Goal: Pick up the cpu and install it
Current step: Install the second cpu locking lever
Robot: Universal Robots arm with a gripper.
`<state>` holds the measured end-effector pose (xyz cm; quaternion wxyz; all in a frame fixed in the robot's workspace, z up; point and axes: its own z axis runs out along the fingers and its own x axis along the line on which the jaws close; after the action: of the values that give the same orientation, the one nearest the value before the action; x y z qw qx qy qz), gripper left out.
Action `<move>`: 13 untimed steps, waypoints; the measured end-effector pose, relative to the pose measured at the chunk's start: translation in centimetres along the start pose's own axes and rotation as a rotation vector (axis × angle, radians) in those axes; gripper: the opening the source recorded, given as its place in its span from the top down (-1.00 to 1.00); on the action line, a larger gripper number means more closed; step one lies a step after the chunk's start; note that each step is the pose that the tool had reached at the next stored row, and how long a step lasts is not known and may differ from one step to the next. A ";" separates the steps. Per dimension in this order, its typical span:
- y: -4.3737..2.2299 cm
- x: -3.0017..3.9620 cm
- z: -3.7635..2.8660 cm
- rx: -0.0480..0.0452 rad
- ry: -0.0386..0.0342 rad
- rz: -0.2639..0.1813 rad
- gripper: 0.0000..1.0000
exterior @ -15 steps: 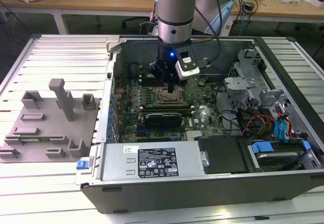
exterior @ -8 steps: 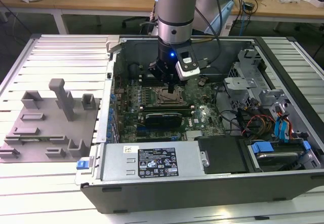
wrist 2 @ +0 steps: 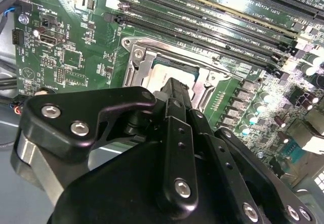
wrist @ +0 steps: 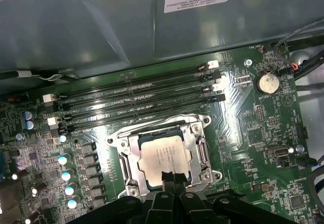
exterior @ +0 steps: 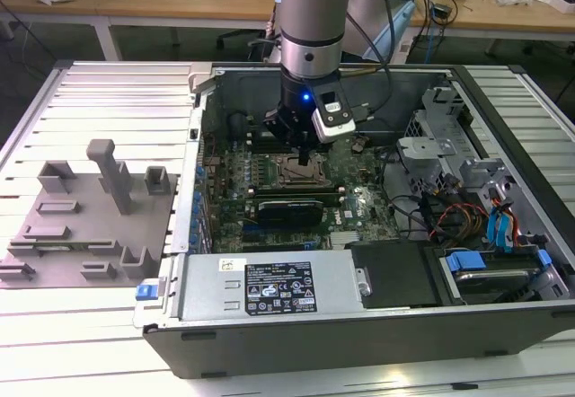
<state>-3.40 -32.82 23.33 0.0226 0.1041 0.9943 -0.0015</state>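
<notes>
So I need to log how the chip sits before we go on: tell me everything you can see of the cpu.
The cpu is a thin flat square with a pale silvery metal top bearing faint print. It lies flat and level inside the metal-rimmed socket frame on the green motherboard, just below the memory slots. The frame surrounds it on all sides. In both wrist views the gripper hovers at one edge of it; whether they touch cannot be told. The second wrist view shows part of its top behind the fingertip.
</notes>
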 end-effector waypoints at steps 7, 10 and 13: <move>0.02 -0.04 -0.75 -0.0005 -0.0001 0.000 0.79; 0.02 -0.04 -0.76 -0.0002 -0.0002 0.000 0.79; 0.02 -0.03 -0.76 -0.0001 -0.0001 0.000 0.79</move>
<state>-3.40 -32.80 24.10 0.0227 0.1041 0.9943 -0.0014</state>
